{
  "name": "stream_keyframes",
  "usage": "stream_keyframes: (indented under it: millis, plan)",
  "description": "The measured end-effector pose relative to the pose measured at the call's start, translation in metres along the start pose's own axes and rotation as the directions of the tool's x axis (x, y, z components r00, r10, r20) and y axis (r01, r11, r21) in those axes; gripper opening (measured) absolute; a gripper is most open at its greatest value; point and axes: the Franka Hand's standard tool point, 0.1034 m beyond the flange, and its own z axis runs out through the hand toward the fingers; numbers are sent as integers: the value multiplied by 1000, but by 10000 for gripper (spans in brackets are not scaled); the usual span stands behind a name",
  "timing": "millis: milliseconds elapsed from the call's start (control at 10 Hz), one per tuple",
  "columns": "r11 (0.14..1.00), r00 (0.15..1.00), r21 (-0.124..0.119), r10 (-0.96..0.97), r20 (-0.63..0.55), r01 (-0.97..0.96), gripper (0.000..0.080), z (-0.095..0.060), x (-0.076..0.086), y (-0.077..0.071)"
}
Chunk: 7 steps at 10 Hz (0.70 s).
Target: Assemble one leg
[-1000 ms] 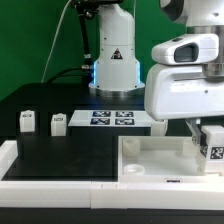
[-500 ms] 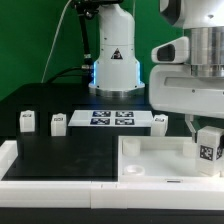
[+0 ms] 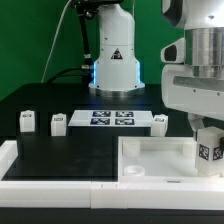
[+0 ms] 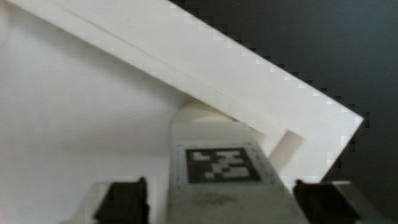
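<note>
One leg [image 3: 208, 150], a small white post with a black-and-white tag, stands upright in the near right corner of the large white tray-like part [image 3: 150, 162]. My gripper [image 3: 204, 128] hangs just above it. In the wrist view the leg [image 4: 222, 160] sits between my two dark fingers [image 4: 125, 203], with a visible gap on each side, so the gripper [image 4: 222, 205] is open around it. The tray's corner walls [image 4: 267, 90] run right behind the leg. Three more legs stand on the black table, two [image 3: 27, 122] [image 3: 58, 123] at the exterior view's left and one [image 3: 160, 121] right of the middle.
The marker board [image 3: 110, 119] lies flat on the table behind the tray. The robot base [image 3: 113, 60] stands at the back. A white border [image 3: 20, 165] edges the table at the front and the exterior view's left.
My gripper has opened slightly. The leg, already visible earlier, still stands in the tray's corner.
</note>
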Motion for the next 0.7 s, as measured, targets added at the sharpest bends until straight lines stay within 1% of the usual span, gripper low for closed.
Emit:
stream_keyframes:
  millis: [100,200,300,400,500,600,700]
  plan:
    - [997,997,2,-71,-1,71,556,-1,1,0]
    - [983,983,3,-183,-2,183,620,-2,2,-1]
    - [952,952,3,-306,-3,306,620,-2,3,0]
    - [886,886,0,-463,-4,463,644,-2,3,0]
    - [801,801,-1,-599,-2,599,648,-1,2,0]
    - [732,732,-1,-681,2,681,648,0,0,-1]
    - [595,595,-6,-804,-2,804,649,-1,0,-3]
